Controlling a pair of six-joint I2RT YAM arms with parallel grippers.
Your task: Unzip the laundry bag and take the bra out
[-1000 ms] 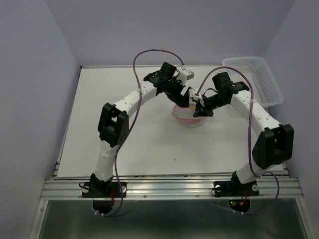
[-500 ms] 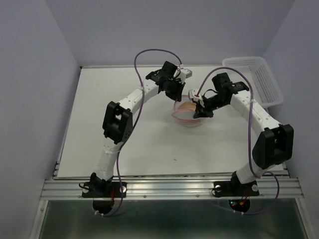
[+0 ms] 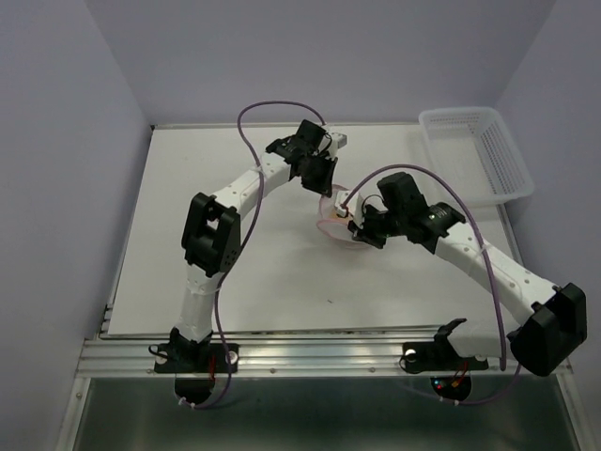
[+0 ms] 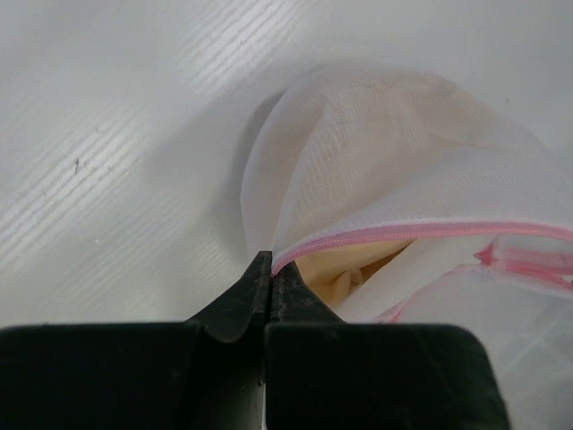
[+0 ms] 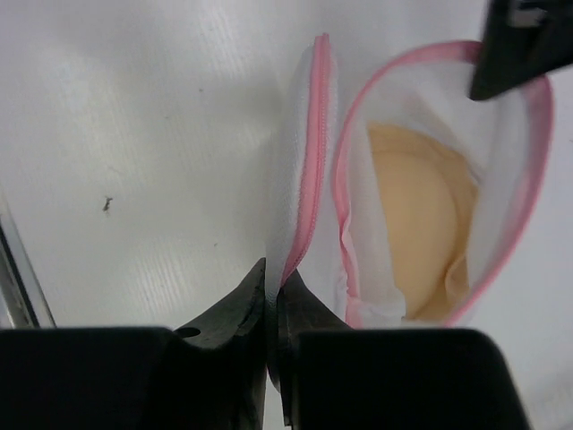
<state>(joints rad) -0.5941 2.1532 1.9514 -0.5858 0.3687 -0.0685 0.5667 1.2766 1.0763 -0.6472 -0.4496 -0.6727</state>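
The left claw [image 4: 269,267] and right claw [image 5: 272,273] each pinch a rim of the laundry bag [image 4: 385,152] (it gapes open), with the bra [image 5: 421,224] inside.

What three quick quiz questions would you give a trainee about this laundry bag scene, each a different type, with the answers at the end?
1. True or false: the bra has already been taken out of the laundry bag.
2. What is the right gripper pinching? A: the bag's pink zipper edge. B: the bra. C: nothing.
3. Fill in the blank: the left gripper is ___ on the rim of the bag's other half.

Key: 1 false, since it lies inside the opened half. 2 A. 3 shut.
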